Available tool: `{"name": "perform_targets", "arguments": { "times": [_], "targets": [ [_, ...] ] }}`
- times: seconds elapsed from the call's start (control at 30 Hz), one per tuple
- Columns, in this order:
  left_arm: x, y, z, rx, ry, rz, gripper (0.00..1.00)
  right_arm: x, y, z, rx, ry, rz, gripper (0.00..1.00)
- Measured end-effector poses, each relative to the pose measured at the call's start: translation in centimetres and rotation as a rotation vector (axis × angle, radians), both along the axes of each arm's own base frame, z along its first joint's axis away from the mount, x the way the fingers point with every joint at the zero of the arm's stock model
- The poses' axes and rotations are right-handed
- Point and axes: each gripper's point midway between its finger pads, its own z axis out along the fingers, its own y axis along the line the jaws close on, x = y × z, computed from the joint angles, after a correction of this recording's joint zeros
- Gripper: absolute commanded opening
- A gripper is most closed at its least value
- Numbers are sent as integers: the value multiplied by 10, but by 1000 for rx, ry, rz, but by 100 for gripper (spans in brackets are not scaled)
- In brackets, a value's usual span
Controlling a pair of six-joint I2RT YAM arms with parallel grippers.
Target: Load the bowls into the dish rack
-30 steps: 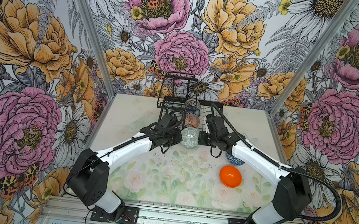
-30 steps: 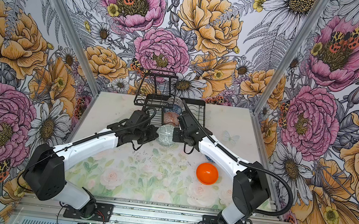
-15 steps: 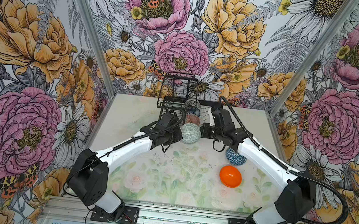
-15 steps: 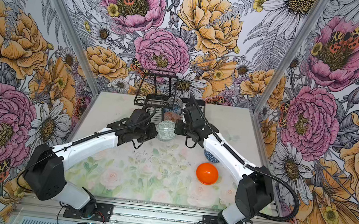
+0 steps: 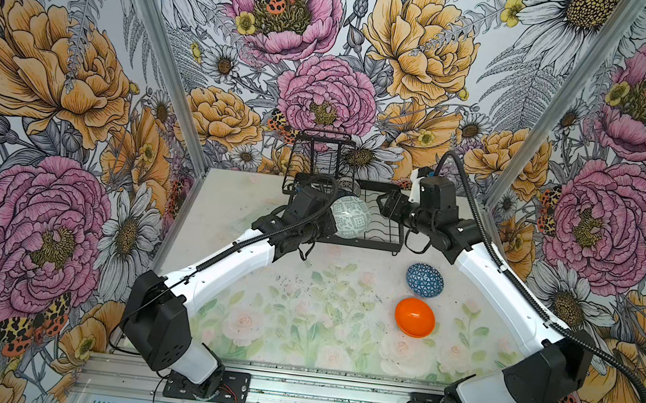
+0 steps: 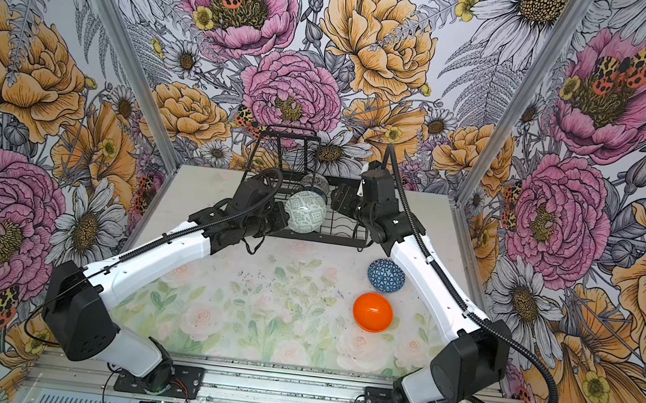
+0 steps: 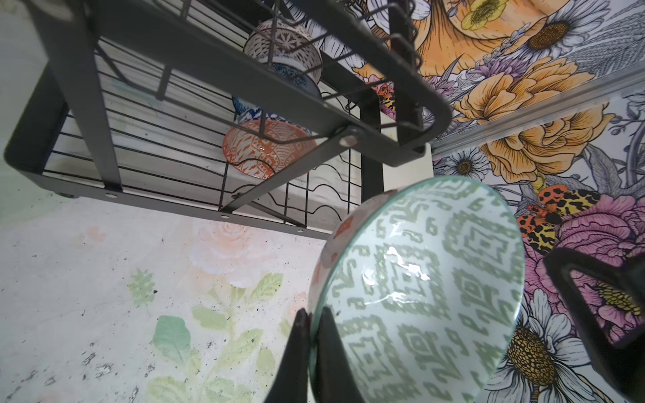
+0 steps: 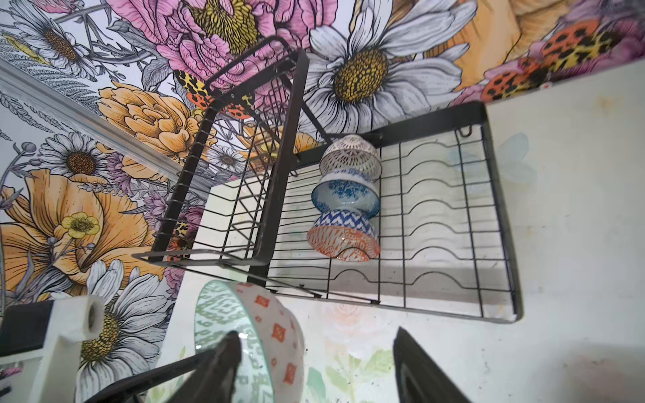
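My left gripper [image 7: 312,314] is shut on the rim of the grey-green bowl [image 7: 419,289], which it holds on edge in the air just before the dish rack [image 5: 383,243]. In both top views this bowl [image 5: 349,222] [image 6: 304,217] hangs over the middle of the rack's front part. My right gripper [image 8: 316,335] stands wide open beside the bowl [image 8: 244,335], one finger in front of its inside, gripping nothing. Three patterned bowls stand on edge in the rack: dark-and-white [image 8: 350,157], blue-speckled [image 8: 345,195], orange-white [image 8: 343,240]. A dark blue triangle bowl [image 5: 424,280] and the orange bowl [image 5: 414,317] stand open side up on the table.
The rack's raised upper basket [image 5: 320,156] stands at its far left, right behind my left wrist. The rack's wavy wires [image 8: 436,209] to the right of the standing bowls are bare. Flowered walls close in the table on three sides.
The right gripper opened, let go of the grey-green bowl and drew back to the right. The left gripper kept the bowl and carried it farther up toward the rack.
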Motion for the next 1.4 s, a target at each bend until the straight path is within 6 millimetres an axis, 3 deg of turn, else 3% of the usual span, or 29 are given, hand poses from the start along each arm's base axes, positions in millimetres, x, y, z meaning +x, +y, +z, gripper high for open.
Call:
{"name": "perform_targets", "arguments": {
  "times": [0.13, 0.27, 0.47, 0.6, 0.73, 0.9, 1.17, 1.4],
  "targets": [
    [1, -5, 19, 28, -85, 5, 0, 10, -14, 36, 51, -60, -48, 99],
    [-1, -3, 46, 49, -192, 32, 0, 9, -14, 89, 129, -149, -60, 99],
    [10, 26, 96, 113, -379, 167, 0, 9, -12, 162, 288, -248, -83, 99],
    [19, 46, 122, 178, -492, 269, 0, 16, -9, 191, 416, -255, -109, 99],
    [30, 64, 144, 230, -568, 362, 0, 31, 0, 201, 540, -211, -130, 99],
    [46, 80, 165, 271, -648, 471, 0, 54, 28, 201, 664, -136, -109, 99],
    [62, 78, 168, 352, -724, 515, 0, 64, 90, 200, 817, -12, -13, 99],
    [62, 75, 177, 376, -789, 521, 0, 64, 115, 195, 883, 60, 24, 98]
  ]
}}
